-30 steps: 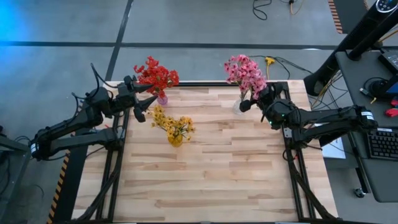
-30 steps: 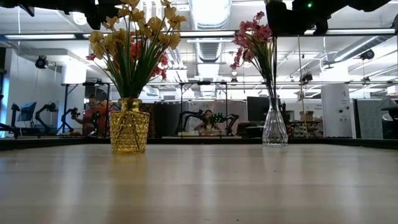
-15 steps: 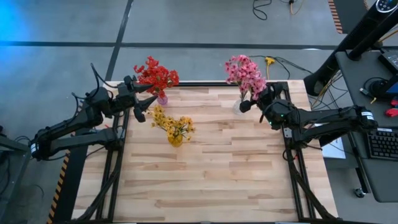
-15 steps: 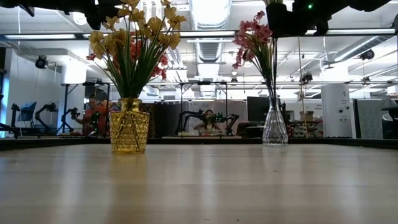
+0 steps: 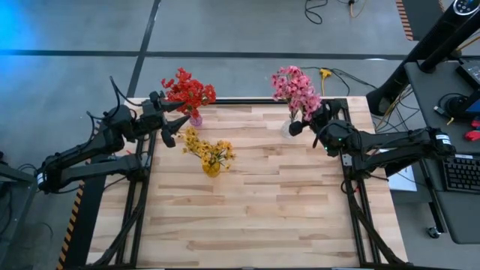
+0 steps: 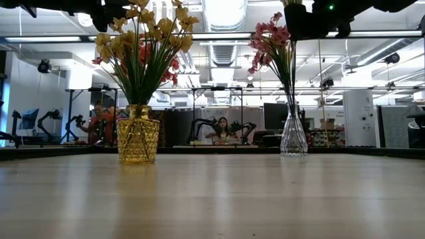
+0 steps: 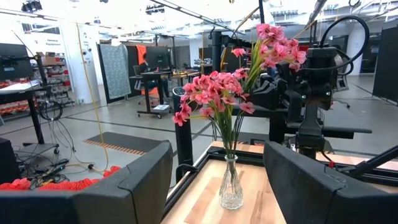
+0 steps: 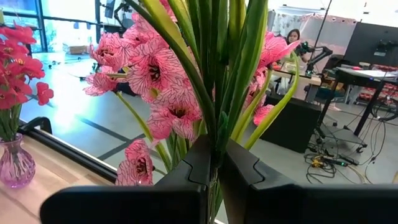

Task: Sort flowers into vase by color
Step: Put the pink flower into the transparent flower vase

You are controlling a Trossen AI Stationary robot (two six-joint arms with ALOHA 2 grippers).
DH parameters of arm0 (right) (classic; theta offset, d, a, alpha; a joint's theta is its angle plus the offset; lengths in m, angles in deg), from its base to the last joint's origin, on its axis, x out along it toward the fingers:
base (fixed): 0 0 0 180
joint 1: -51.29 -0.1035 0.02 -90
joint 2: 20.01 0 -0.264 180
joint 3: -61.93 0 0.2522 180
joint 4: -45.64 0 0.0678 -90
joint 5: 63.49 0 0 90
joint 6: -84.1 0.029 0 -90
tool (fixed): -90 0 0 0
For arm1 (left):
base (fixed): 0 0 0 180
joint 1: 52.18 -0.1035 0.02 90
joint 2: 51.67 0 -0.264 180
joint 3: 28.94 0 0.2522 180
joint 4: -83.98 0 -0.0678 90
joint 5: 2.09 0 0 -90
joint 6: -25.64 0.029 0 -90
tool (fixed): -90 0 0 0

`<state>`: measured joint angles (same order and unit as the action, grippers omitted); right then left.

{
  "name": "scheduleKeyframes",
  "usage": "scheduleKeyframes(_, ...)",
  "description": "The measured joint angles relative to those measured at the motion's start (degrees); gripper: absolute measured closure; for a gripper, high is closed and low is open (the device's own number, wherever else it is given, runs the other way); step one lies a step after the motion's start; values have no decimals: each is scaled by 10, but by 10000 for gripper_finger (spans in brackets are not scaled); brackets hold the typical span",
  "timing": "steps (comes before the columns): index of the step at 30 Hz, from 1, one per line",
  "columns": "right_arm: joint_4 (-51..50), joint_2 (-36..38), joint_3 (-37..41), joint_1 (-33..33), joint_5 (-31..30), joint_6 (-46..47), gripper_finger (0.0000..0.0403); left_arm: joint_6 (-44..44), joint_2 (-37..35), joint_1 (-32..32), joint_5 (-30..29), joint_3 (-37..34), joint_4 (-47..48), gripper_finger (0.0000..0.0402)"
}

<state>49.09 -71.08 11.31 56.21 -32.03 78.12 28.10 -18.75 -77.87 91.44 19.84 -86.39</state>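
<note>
Pink flowers [image 5: 296, 88] stand in a clear glass vase [image 6: 293, 136] at the far right of the table. My right gripper [image 5: 295, 127] is above that vase, shut on their green stems. Red flowers [image 5: 189, 91] stand in a pinkish vase [image 5: 196, 118] at the far left. Yellow flowers [image 5: 206, 148] fill a yellow vase [image 6: 138, 136] in front of them. My left gripper [image 5: 176, 126] hangs open beside the red and yellow flowers with nothing between its fingers [image 7: 140, 186]. My right gripper pinches a bunch of green stems and leaves [image 8: 214, 134] of the pink flowers between its two fingers, below the blossoms. The fingers come about level from the table's right side and lie across the stems. The stems stand upright, running down into the clear vase [image 7: 230, 186].
The near half of the wooden table [image 5: 262, 217] is bare. Black frame rails [image 5: 142, 195] run along both sides. Beyond the far edge, cables lie on the floor [image 5: 337, 75]. A desk with a keyboard [image 5: 457, 172] stands at the right, and a person sits in the room behind [image 6: 222, 126].
</note>
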Motion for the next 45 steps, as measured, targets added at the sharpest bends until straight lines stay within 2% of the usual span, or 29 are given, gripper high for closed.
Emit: scheduleKeyframes(45,-52,0,1,0,5,40,390,0,0,0,0,0,0,168)
